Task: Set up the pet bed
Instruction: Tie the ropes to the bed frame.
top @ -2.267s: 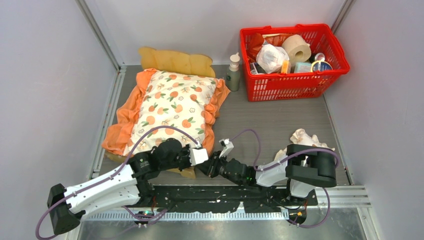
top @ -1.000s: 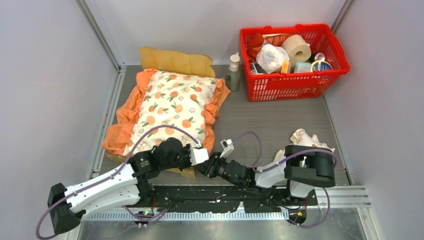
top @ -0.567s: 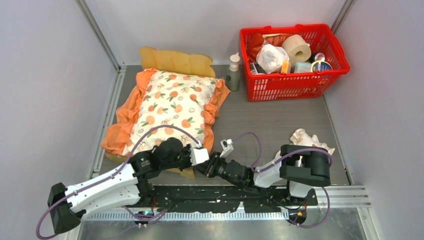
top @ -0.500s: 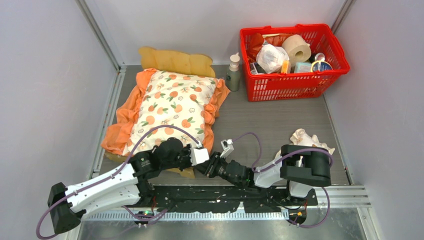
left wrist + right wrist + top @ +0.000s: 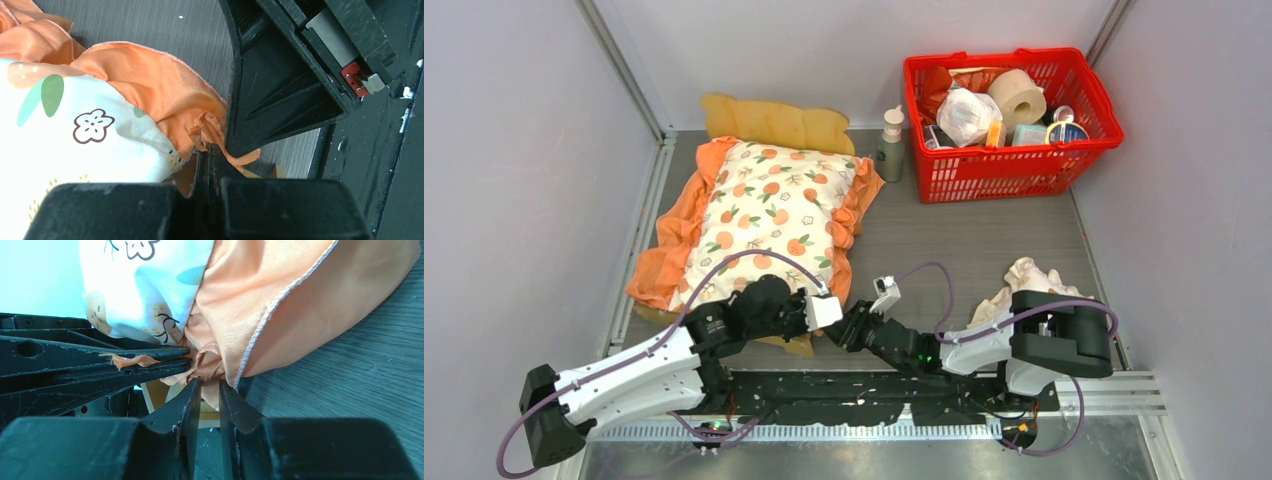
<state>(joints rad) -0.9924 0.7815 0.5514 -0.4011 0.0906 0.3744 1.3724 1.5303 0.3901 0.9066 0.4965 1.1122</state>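
The pet bed (image 5: 774, 122) lies on the left half of the table (image 5: 964, 240), its wavy wooden headboard at the far end. An orange-print cushion (image 5: 774, 210) covers nearly all of the bed, and its orange ruffle (image 5: 165, 90) spills over both long sides. At the bed's near right corner the left gripper (image 5: 209, 148) has its fingers pressed together on a bunched bit of that ruffle; the right wrist view shows a frayed scrap of orange caught between them. Just right of that corner, tip to tip with the left one, the right gripper (image 5: 207, 385) has its fingers a narrow slit apart, at a knot of the same ruffle, with light wood of the frame showing below. Beyond the bed's far right corner stands a green bottle (image 5: 890, 148). Well right of the bed a small cream pillow (image 5: 1029, 275) lies by the right arm, and a red basket (image 5: 1014, 170) of odds and ends sits at the far right.
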